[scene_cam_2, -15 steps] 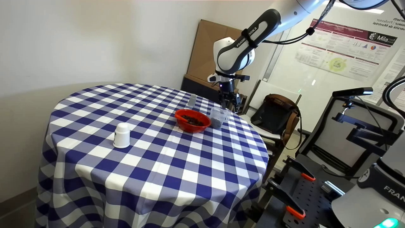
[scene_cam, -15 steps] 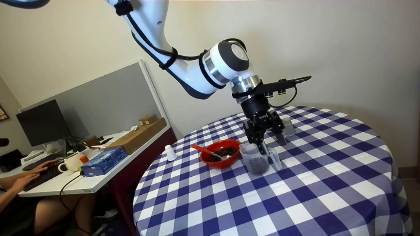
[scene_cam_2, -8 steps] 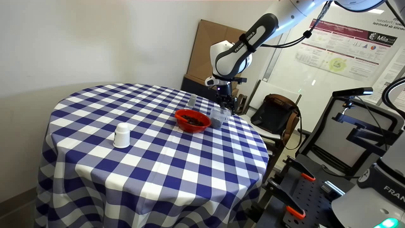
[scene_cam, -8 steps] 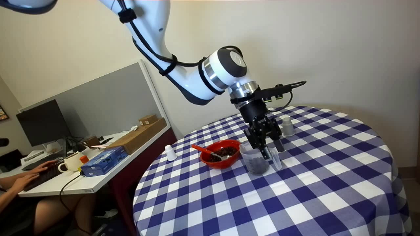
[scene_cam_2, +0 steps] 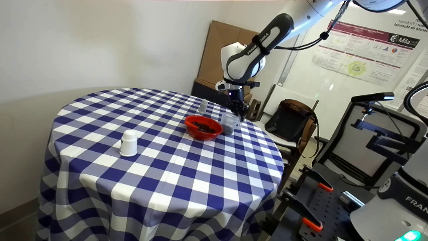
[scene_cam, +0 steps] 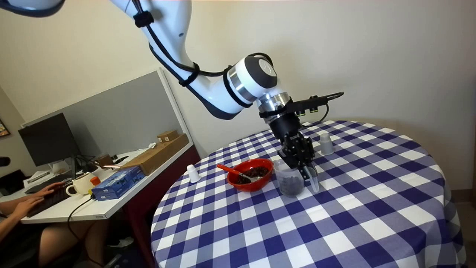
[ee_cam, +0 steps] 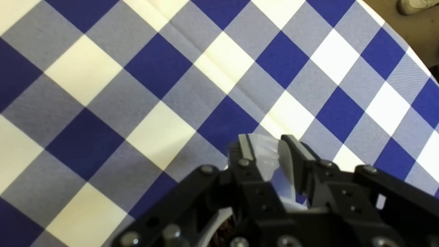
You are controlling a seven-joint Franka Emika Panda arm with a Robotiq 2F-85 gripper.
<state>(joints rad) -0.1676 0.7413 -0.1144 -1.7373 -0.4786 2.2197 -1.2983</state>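
Observation:
A clear measuring cup [scene_cam: 290,184] with dark contents stands upright on the checked cloth, beside the red bowl [scene_cam: 245,188]. Both also appear in an exterior view, the cup [scene_cam_2: 228,129] to the right of the bowl [scene_cam_2: 203,136]. My gripper [ee_cam: 266,144] has closed around the cup's translucent handle [ee_cam: 269,157], which fills most of the gap between the fingers in the wrist view. Part of the cup's rim and some dark contents show under the gripper's body; the rest is hidden there. A spoon with a red handle [scene_cam: 227,169] rests in the bowl among dark pieces.
A white shaker-like piece [scene_cam: 193,173] stands to the left of the bowl, and a paler one [scene_cam: 326,144] stands behind the gripper. The round table's cloth edge [scene_cam: 452,223] drops off at the right. A desk [scene_cam: 85,203] with a blue box and a seated person is at the left.
My gripper came down toward the cup's handle, and its fingers drew together around it. The cup shifted slightly as they closed. Bowl and spoon stayed put.

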